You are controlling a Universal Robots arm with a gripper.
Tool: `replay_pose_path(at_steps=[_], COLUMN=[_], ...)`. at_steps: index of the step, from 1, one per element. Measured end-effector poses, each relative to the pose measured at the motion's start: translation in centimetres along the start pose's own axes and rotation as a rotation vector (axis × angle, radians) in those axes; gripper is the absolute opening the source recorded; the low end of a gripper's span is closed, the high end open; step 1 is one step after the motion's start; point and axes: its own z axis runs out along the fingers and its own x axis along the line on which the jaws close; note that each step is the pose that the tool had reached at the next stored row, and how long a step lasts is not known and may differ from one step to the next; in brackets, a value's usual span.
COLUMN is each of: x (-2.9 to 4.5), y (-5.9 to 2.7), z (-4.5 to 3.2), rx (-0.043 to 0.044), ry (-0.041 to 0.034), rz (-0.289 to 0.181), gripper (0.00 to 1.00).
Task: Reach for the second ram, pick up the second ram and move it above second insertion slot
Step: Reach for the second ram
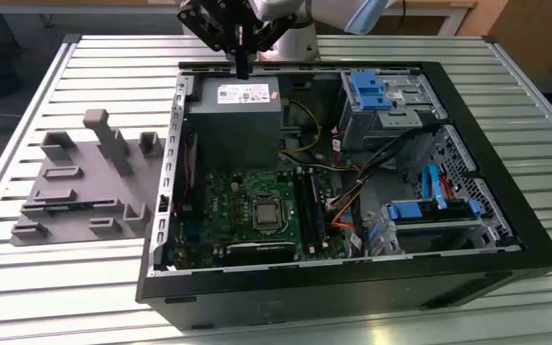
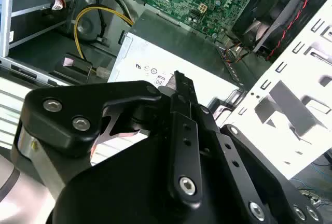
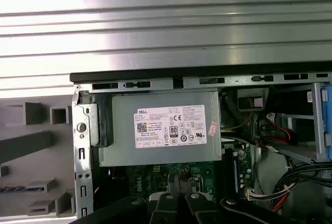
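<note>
The two black fingers (image 2: 182, 115) of the gripper (image 1: 242, 72) are drawn together tip to tip, and nothing can be seen clamped between them. In the exterior view they point straight down, hanging above the far edge of the grey power supply (image 1: 233, 115) without touching it. In the second wrist view the labelled face of that box lies just beyond the fingertips, with the green motherboard (image 3: 155, 180) past it. Behind the fingers the black linkage of the gripper widens into its body, and the pale arm (image 1: 295, 11) rises from there at the far side of the table (image 1: 113, 65), its wrist held upright over the open computer case (image 1: 506, 208). The ram stick (image 1: 60, 207) is well apart from the gripper: it shows as a thin dark strip with a blue-green tint, set in a groove of the grey fixture (image 1: 84, 180) that lies on the table to the exterior view's left of the case. Its long axis runs roughly from that view's left to its right, along the fixture's near side. That is about crosswise to the memory slots (image 1: 307, 205) on the motherboard, which run from near to far.
</note>
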Motion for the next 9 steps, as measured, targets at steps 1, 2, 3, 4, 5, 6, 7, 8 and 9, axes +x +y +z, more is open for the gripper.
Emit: replay_pose_path(at_steps=[1, 2, 3, 4, 5, 6, 7, 8, 9], x=[0.0, 0.0, 0.0, 0.0, 0.01, 0.03, 0.07, 0.12, 0.15], y=[0.0, 0.0, 0.0, 0.0, 0.0, 0.0, 0.0, -0.01, -0.01], z=[0.0, 0.0, 0.0, 0.0, 0.0, 0.0, 0.0, -0.01, -0.01], rx=[0.0, 0.0, 0.0, 0.0, 0.0, 0.0, 0.0001, 0.0001, 0.0], ry=[0.0, 0.0, 0.0, -0.0001, 0.0, 0.0, 0.0, 0.0, 0.0], rz=[0.0, 0.0, 0.0, 0.0, 0.0, 0.0, 0.0, 0.0, 0.0], gripper=[0.11, 0.11, 0.11, 0.11, 0.11, 0.11, 0.11, 0.11, 0.11])
